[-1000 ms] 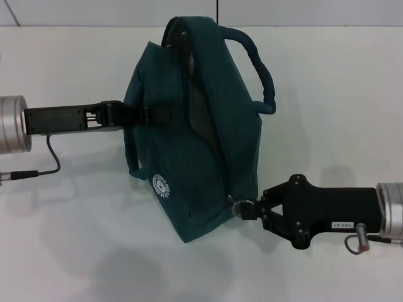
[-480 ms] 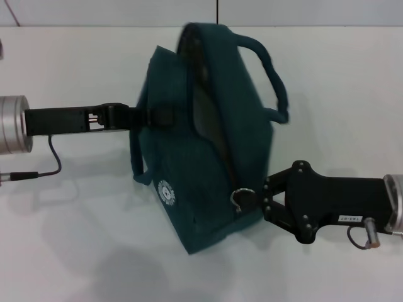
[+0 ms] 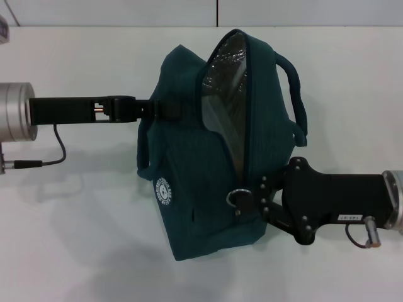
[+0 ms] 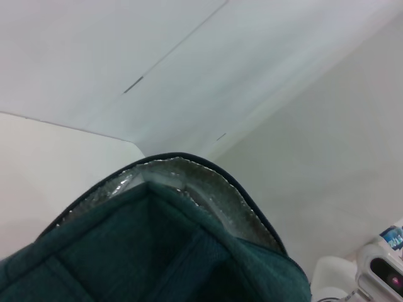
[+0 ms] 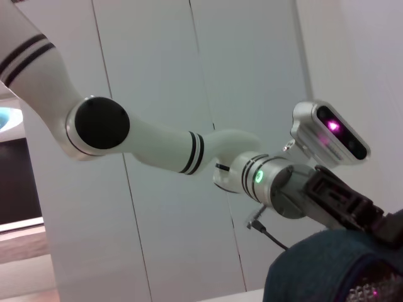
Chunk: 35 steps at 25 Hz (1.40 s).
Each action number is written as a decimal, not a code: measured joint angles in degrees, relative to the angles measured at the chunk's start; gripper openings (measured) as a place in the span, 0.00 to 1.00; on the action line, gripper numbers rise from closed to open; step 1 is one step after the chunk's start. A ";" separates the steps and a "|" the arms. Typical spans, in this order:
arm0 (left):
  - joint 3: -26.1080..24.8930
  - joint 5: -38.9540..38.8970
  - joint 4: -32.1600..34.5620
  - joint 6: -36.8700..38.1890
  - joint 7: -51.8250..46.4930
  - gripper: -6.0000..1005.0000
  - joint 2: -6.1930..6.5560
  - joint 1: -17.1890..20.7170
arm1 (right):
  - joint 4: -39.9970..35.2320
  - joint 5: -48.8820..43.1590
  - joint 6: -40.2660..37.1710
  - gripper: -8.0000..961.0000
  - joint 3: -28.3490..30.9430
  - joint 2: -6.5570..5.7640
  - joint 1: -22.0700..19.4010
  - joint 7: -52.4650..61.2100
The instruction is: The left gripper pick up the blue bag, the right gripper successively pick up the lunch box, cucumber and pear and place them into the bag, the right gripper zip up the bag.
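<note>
The blue bag point(image 3: 208, 163) hangs above the white table, mouth gaping, with silver foil lining point(image 3: 223, 66) showing. My left gripper point(image 3: 160, 110) reaches in from the left and is shut on the bag's upper side. My right gripper point(image 3: 259, 198) grips the bag's lower right corner, right beside the metal ring pull point(image 3: 238, 198) of the zipper. The left wrist view looks over the bag's rim point(image 4: 182, 189) and lining. In the right wrist view the bag's corner point(image 5: 321, 267) and the left gripper point(image 5: 343, 201) show. Lunch box, cucumber and pear are out of view.
One bag handle point(image 3: 295, 88) arches out to the right above my right arm, the other point(image 3: 142, 148) loops down on the left. A black cable point(image 3: 60, 148) hangs under the left arm. White table point(image 3: 75, 239) surrounds the bag.
The bag has shifted right and its mouth has spread, baring the foil lining. My right gripper moved up and slightly right with the corner. The left arm pushed farther right.
</note>
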 joint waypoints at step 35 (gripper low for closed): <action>0.00 -8.37 -2.28 5.57 36.31 0.39 -3.80 20.43 | -0.14 3.29 0.23 0.03 0.96 -0.05 6.46 0.67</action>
